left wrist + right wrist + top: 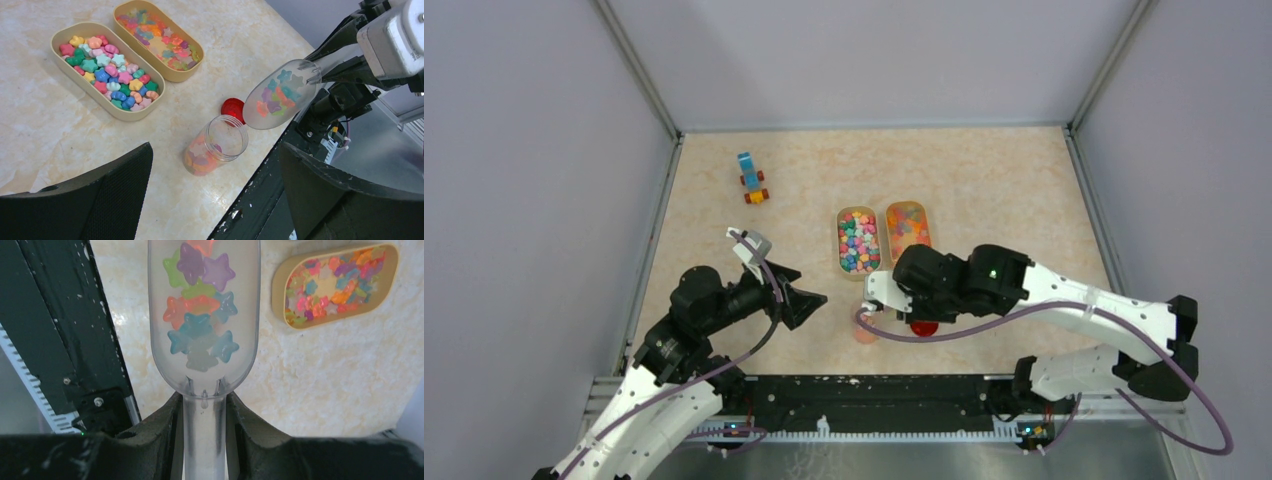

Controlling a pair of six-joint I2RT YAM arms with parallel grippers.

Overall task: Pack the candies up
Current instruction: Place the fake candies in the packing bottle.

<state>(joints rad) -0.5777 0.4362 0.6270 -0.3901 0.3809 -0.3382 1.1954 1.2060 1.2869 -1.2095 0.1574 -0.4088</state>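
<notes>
Candies (859, 243) fill two tan oval trays side by side at mid-table: left tray (839, 240) with opaque pieces, right tray (909, 204) with translucent ones.

Top view: the toy block vehicle (752, 178) sits well apart, far left. The right gripper (882, 298) is just on the near side of the trays. A red lid (923, 327) shows partly under that arm. The clear jar (865, 331) is faint, just left of the lid, close to the table's near edge. The left gripper (806, 292) points at the jar from the left, apart from it.

Left wrist: its fingers (100, 200) are spread wide and grip nothing. The jar stands mouth open with a layer of candies in the bottom, and the lid lies flat just behind it. The clear scoop (280, 95), loaded with star candies, is tilted with its lip over the jar mouth. Contact with the rim: cannot tell.

Right wrist: fingers (162, 435) are clamped on the scoop handle from both sides. Purple, green, orange, blue and white stars are piled in the bowl. The right tray is at upper right and the black edge rail (75, 340) along the left.
</notes>
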